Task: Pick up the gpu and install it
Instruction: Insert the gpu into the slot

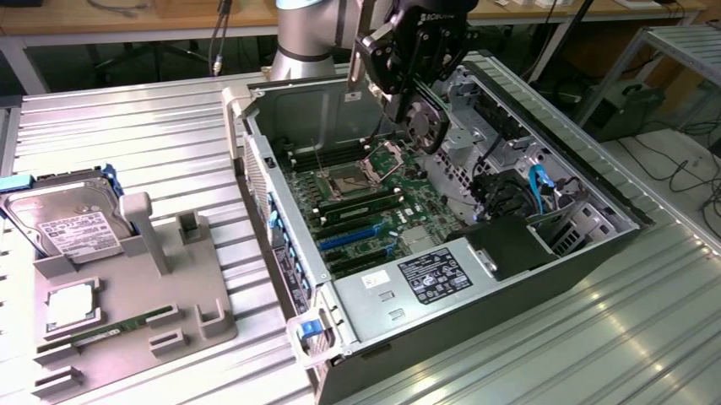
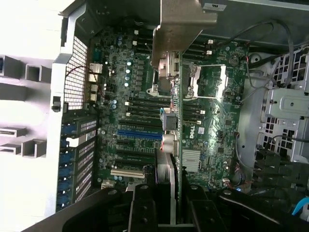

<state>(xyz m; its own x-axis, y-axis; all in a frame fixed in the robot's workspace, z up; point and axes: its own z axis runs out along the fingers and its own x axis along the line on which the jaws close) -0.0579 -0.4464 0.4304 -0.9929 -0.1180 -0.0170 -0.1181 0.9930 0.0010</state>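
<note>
Above open case (image 1: 474, 337), gpu (image 2: 168, 159) in hand (image 2: 172, 212)

Ribbed metal table (image 1: 135, 143) bears computer case (image 1: 474, 337), grey tray (image 1: 169, 295).

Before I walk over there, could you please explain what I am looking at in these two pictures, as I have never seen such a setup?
The machine is a single robot arm with a gripper at its end. One picture comes from a camera standing off the arm. The other comes from a camera on its wrist, looking down into the work. On the ribbed metal table lies an open computer case with its green motherboard exposed. On the exterior view's left, a grey holder carries a hard drive, a processor chip and a memory stick. The gripper is shut on the gpu, a graphics card, and holds it above the motherboard, apparently not yet seated.
</note>
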